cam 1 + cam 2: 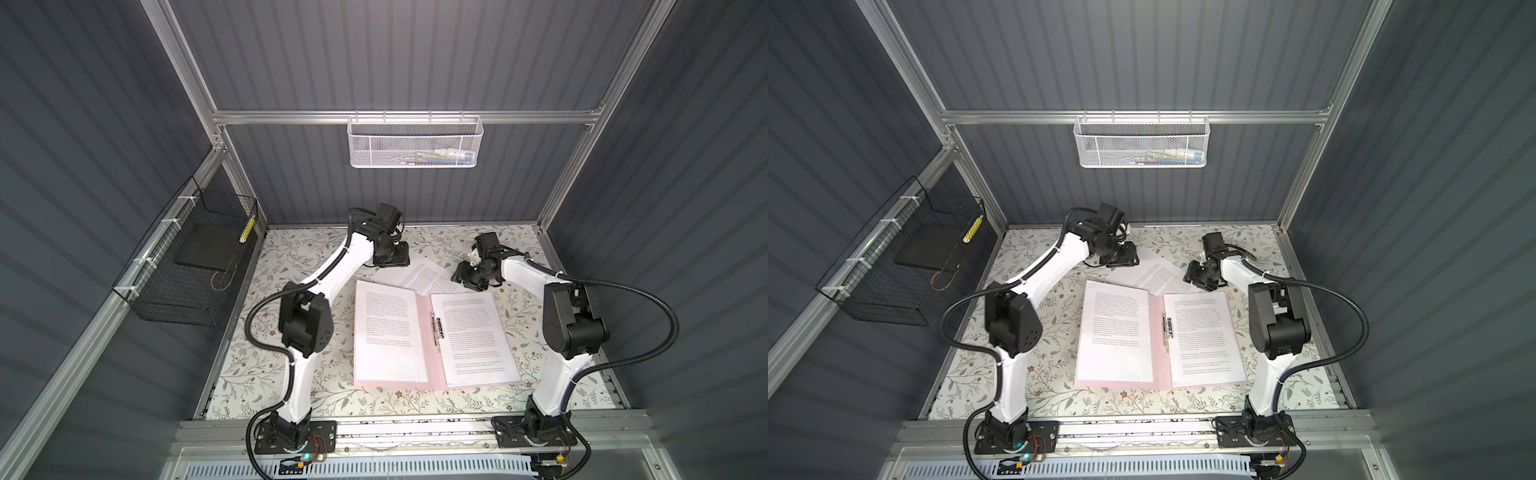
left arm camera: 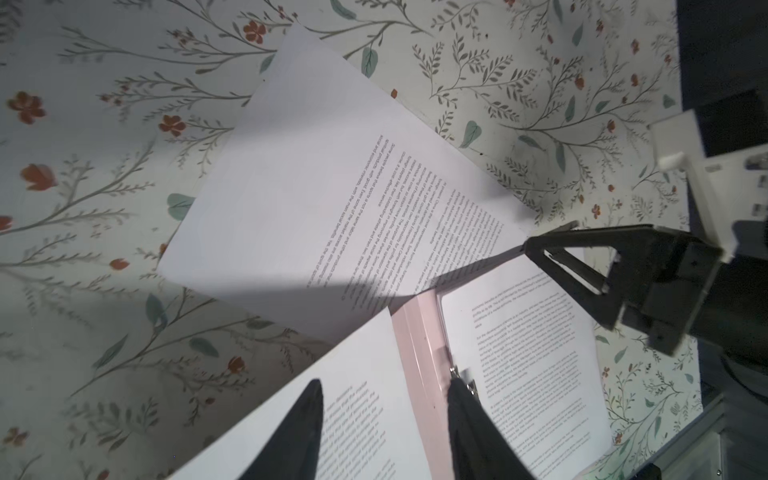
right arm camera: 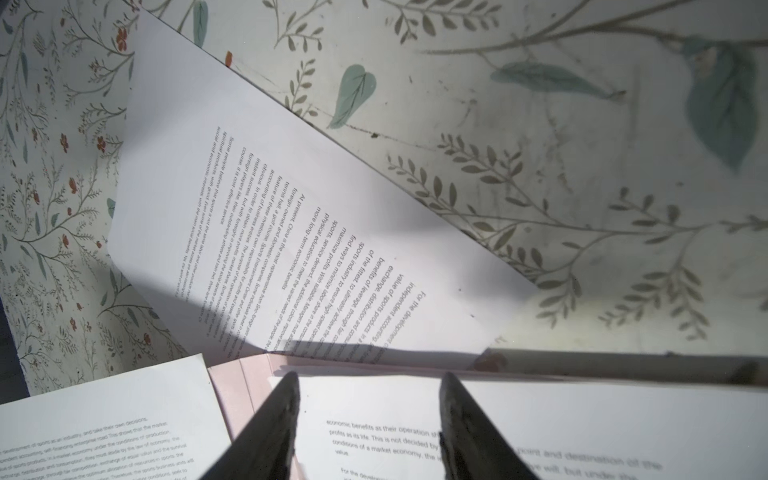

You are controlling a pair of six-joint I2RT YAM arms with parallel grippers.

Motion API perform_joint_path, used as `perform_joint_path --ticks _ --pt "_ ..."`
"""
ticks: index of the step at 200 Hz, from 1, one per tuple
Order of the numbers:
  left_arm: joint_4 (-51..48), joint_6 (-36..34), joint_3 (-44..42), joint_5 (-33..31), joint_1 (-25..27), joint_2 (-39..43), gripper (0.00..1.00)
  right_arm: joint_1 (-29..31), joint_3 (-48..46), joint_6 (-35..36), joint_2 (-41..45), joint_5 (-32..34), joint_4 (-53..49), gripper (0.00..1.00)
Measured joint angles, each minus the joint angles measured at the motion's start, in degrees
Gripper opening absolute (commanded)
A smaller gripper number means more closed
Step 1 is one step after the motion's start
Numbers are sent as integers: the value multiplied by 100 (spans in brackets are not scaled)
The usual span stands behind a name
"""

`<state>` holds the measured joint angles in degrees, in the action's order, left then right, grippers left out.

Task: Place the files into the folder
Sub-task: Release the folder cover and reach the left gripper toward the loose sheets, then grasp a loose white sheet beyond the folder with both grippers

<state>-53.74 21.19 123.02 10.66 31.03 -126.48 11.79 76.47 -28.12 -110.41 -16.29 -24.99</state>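
Through the right wrist camera I can read, on the loose sheet (image 3: 270,187), "At present, China is the most" and "For the development of". The right-flap sheet (image 3: 582,415) in the folder (image 3: 239,386) reads "economic benefits as their operation". The left-flap sheet (image 3: 104,407) reads "and take their own decisions".

The thin pale pink card folder (image 1: 436,374) lies open and flat. A text-printed white paper sheet (image 1: 388,332) covers its left flap and a second sheet (image 1: 473,336) its right. A third sheet (image 1: 419,276) lies skewed at its far edge.
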Motion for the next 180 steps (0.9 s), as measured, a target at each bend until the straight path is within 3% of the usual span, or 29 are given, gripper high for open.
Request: perform_joint_path --ticks 28,60,105,180 --pt "-289 -120 1250 332 -11 -1325 50 28 98 -57 -280 -98 -11 47" --pt "-505 -214 1635 660 -26 -2011 52 57 313 -238 -597 -341 -15 42" --pt "-494 -299 1539 894 -79 -2114 52 63 610 -472 -962 -514 9 41" --pt "-177 -389 535 1102 -170 -1740 51 -48 1504 -992 -1720 -1209 518 53"
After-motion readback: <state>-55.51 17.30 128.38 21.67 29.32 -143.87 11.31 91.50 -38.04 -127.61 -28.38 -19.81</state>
